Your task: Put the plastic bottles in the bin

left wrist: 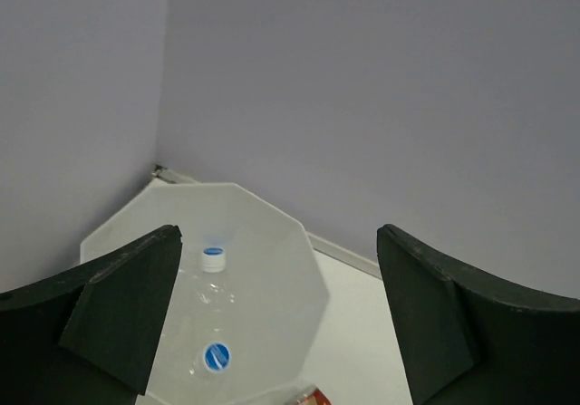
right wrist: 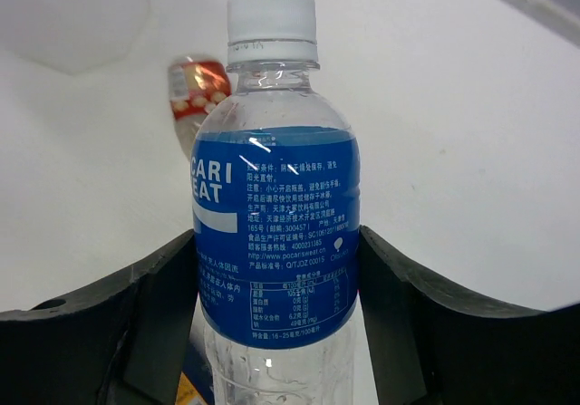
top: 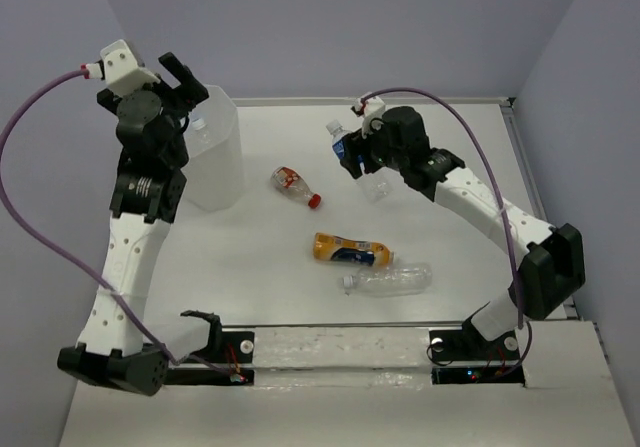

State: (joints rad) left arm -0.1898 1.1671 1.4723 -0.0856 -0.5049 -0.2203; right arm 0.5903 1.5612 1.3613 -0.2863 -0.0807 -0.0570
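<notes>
Two blue-capped bottles point(left wrist: 216, 357) are lying inside the bin point(left wrist: 272, 274) at upper left, the left fingers point(left wrist: 118, 314) hanging spread and empty above it. The right fingers point(right wrist: 408, 323) are pinching a blue-labelled bottle point(right wrist: 276, 233) at upper centre. A red-labelled bottle point(top: 295, 186), an orange bottle point(top: 350, 250) and a clear bottle point(top: 392, 279) are lying on the counter point(top: 265, 262).

1. The blue-labelled bottle point(right wrist: 272, 233): base is cut off at the right wrist view's bottom edge.
2. The red-labelled bottle point(right wrist: 198, 88) is mostly hidden behind it.
3. The bin point(left wrist: 272, 269), at the far-left corner of the counter point(top: 250, 267): near wall is cut off; clear bottles point(left wrist: 216, 357) inside are indistinct.
</notes>
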